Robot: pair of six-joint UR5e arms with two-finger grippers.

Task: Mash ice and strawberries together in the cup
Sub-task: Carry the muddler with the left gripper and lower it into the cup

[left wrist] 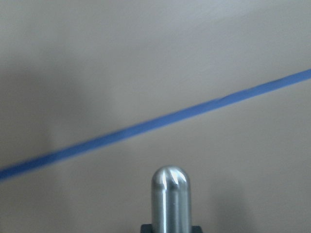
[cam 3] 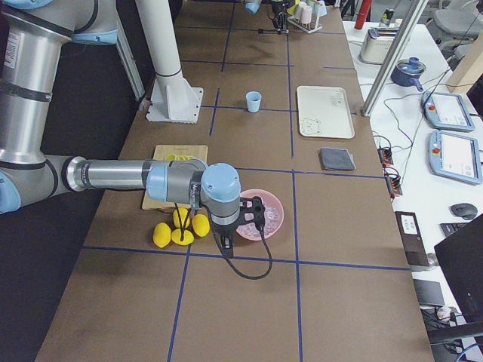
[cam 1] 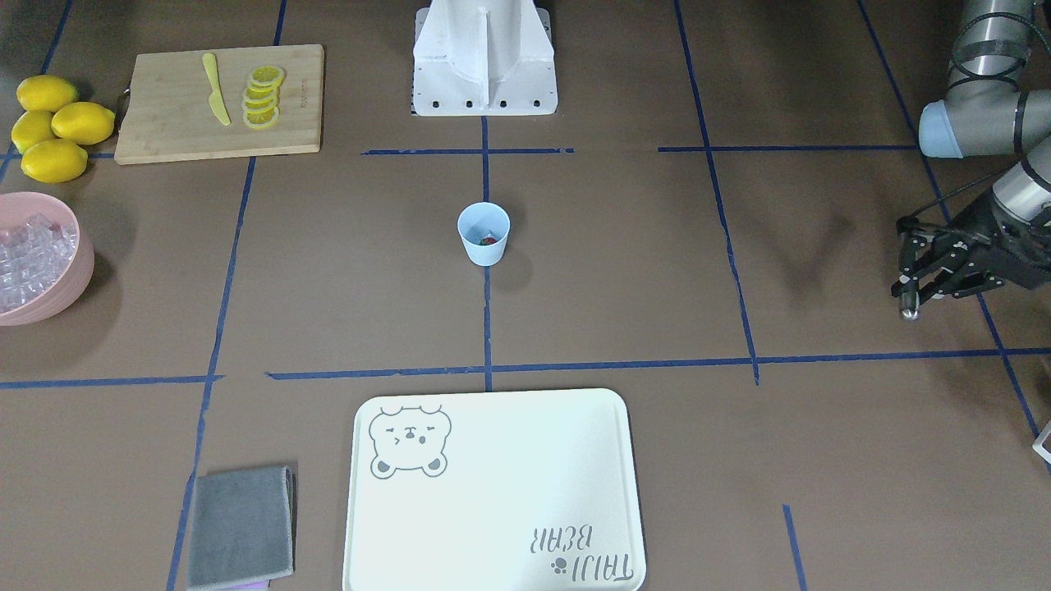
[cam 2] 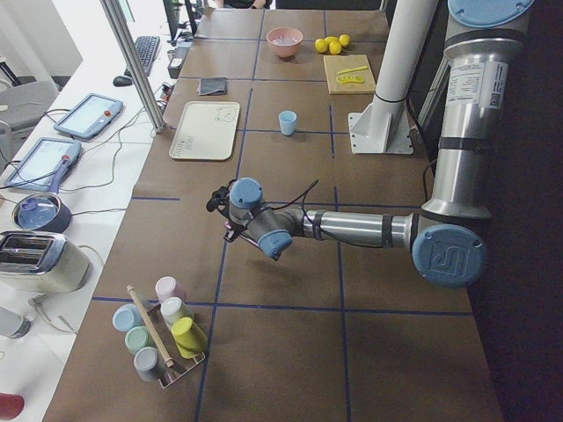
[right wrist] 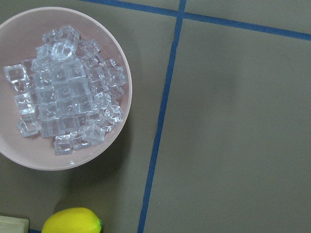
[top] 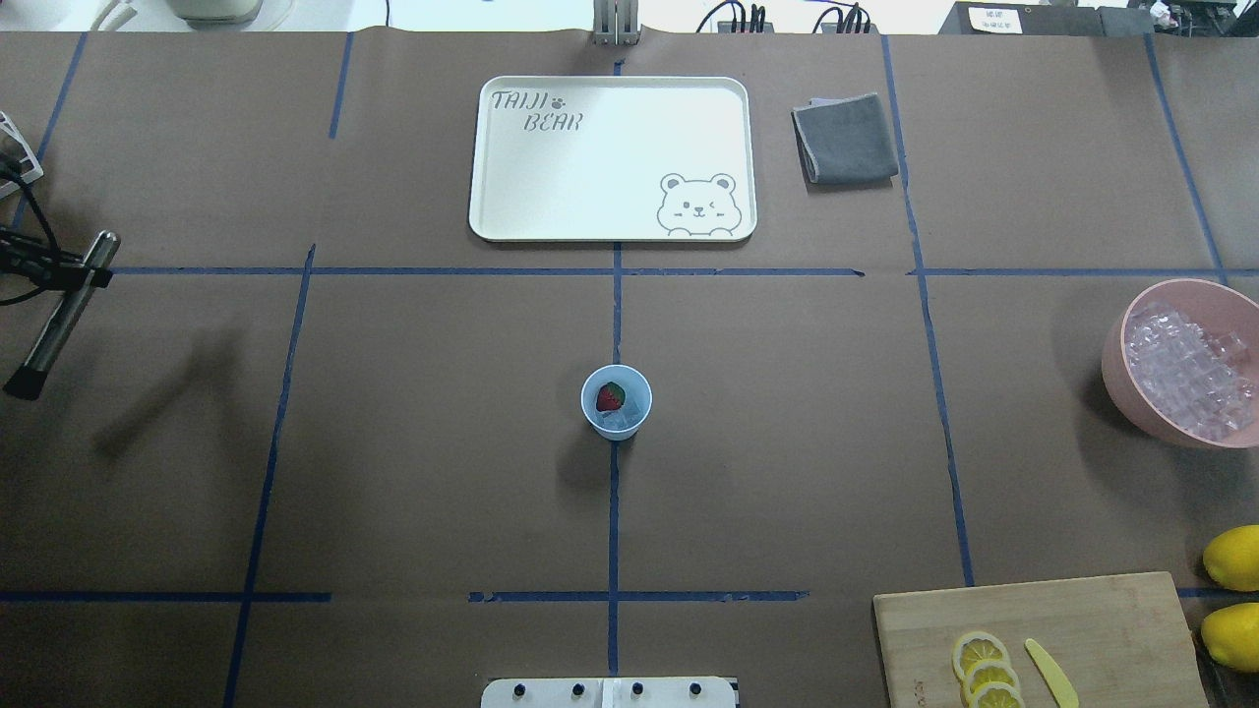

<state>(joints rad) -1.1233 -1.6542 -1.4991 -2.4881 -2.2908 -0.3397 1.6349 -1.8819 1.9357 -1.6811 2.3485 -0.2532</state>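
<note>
Closest to the robot, on its right, a wooden cutting board (top: 1082, 629) carries lemon slices (top: 987, 669) and a yellow knife (top: 1050, 672), with whole lemons (cam 1: 82, 123) beside it. The right claw (cam 3: 255, 217) hangs near the pink bowl (top: 1114, 374) of ice cubes (right wrist: 68, 92); it is open.

Mid-bench, the blue cup (cam 1: 484, 251) stands upright on the center tape line. Its long axis is vertical, wide mouth up, and it is well apart from both arms. Inside it a strawberry (top: 609, 397) lies on ice (top: 629, 413); its leafy end is too small to tell which way it points.

On the robot's left, the left claw (top: 81, 273) is clamped on a metal rod (top: 61, 315) held above the bench (top: 393, 442). The rod's round silver end points away from the robot, its black end toward it.

Farthest out lie a white tray (top: 610, 157) and a gray cloth (top: 846, 138).
</note>
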